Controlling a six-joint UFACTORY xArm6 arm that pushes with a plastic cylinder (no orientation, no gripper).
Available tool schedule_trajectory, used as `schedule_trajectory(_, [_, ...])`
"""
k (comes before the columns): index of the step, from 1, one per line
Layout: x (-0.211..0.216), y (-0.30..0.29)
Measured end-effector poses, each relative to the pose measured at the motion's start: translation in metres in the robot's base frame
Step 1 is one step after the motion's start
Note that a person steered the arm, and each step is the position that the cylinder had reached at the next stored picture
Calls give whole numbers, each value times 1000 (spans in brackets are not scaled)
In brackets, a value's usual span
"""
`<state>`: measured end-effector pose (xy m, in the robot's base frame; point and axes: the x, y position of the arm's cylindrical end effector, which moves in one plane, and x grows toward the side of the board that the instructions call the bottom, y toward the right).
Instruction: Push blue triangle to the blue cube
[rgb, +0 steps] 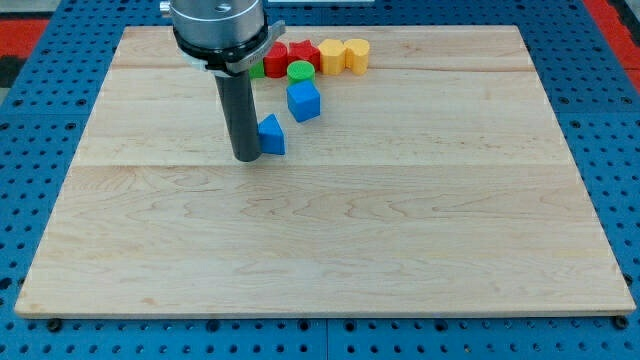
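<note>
The blue triangle (271, 136) lies on the wooden board (400, 220), a short way below and left of the blue cube (303, 101), with a small gap between them. My tip (245, 157) is down on the board right at the triangle's left side, touching or nearly touching it. The rod rises up and to the left of the triangle.
A row of blocks sits near the board's top edge: a green block (257, 68) mostly hidden by the arm, red blocks (290, 55), and yellow blocks (344, 54). A green cylinder (299, 72) stands just above the blue cube.
</note>
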<state>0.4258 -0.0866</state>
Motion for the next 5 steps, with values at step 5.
schedule_trajectory(5, [-24, 28])
